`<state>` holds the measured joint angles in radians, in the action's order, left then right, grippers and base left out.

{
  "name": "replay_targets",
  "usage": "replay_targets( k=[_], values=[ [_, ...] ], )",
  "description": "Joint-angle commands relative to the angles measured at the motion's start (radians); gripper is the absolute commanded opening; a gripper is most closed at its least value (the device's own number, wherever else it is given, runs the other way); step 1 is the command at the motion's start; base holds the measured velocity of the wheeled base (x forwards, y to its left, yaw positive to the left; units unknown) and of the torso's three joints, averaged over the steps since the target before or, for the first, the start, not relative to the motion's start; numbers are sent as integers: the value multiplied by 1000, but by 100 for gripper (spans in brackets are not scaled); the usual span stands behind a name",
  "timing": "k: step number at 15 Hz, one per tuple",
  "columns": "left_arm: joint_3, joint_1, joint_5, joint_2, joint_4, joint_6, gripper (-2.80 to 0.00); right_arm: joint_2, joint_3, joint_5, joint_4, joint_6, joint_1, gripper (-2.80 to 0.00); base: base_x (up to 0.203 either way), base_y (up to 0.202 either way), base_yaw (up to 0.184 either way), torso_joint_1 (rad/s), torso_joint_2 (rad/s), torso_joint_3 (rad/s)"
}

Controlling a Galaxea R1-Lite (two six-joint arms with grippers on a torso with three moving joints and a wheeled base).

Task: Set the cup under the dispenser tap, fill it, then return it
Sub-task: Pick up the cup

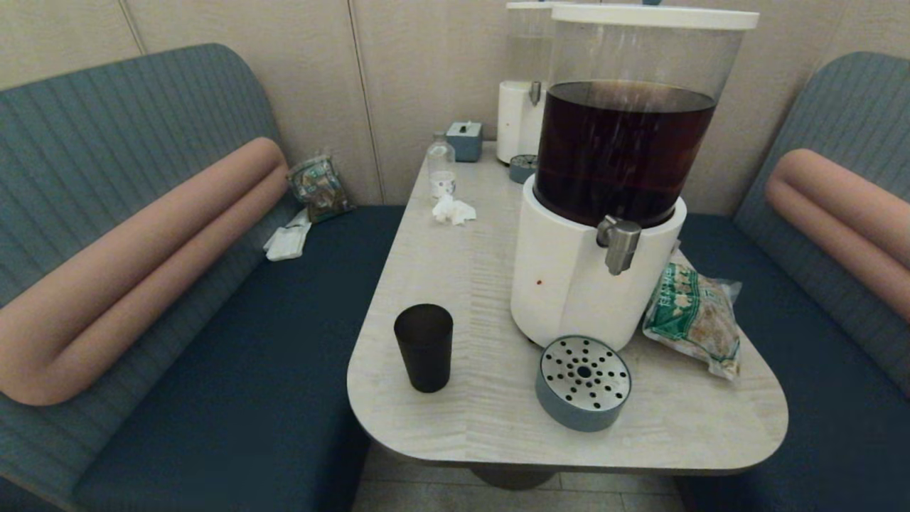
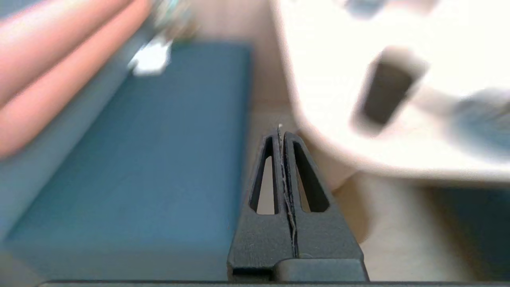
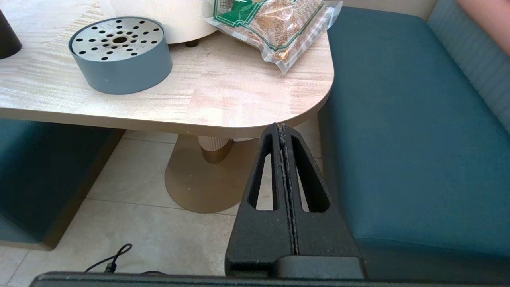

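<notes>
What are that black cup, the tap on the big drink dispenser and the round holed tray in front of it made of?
The cup looks like matte plastic or coated metal: dull black, no glare. The tap looks like brushed steel, grey with a soft sheen. The tray seems to have a perforated metal top, pale and shiny, on a blue-grey wall, probably plastic.

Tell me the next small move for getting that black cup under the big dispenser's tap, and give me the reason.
Probably bring the left gripper up toward the cup and open it. The cup stands untouched on the table's left side, away from the drip tray below the tap. Both grippers are shut and below table height; the right gripper sits farther from the cup.
</notes>
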<state>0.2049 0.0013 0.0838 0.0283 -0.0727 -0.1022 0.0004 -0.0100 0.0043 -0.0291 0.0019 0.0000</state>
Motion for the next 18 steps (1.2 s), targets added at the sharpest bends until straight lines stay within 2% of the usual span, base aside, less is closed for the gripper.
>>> replay_targets(
  k=[1, 2, 3, 4, 5, 7, 9, 10, 13, 15, 18],
  values=[
    [207, -8, 85, 150, -52, -60, -280, 0, -1, 0, 0, 0, 0, -280, 0, 0, 0, 0, 0, 0],
    [284, -25, 142, 230, -68, -101, -280, 0, -1, 0, 0, 1, 0, -280, 0, 0, 0, 0, 0, 0],
    [343, -57, 212, 299, -78, -149, -259, 0, 1, 0, 0, 0, 0, -280, 0, 0, 0, 0, 0, 0],
    [366, -87, 266, 363, -72, -177, 0, 0, -1, 0, 0, 1, 0, -280, 0, 0, 0, 0, 0, 0],
    [371, -115, 313, 427, -22, -199, 0, 0, 1, 0, 0, 1, 0, -280, 0, 0, 0, 0, 0, 0],
    [330, -146, 397, 556, 184, -212, 0, 0, -1, 0, 0, 0, 0, -280, 0, 0, 0, 0, 0, 0],
    [288, -156, 493, 697, 383, -192, 0, 0, 0, 0, 0, 0, 0, -280, 0, 0, 0, 0, 0, 0],
    [269, -158, 518, 761, 458, -144, 0, 0, 1, 0, 0, 0, 0, -280, 0, 0, 0, 0, 0, 0],
    [222, -155, 568, 910, 611, 92, 0, 0, -1, 0, 0, 1, 0, -280, 0, 0, 0, 0, 0, 0],
    [189, -152, 602, 951, 630, 220, 0, 0, 0, 0, 0, 0, 0, -280, 0, 0, 0, 0, 0, 0],
    [164, -137, 612, 1043, 703, 365, 0, 0, -1, 0, 0, 0, 0, -280, 0, 0, 0, 0, 0, 0]
  ],
)
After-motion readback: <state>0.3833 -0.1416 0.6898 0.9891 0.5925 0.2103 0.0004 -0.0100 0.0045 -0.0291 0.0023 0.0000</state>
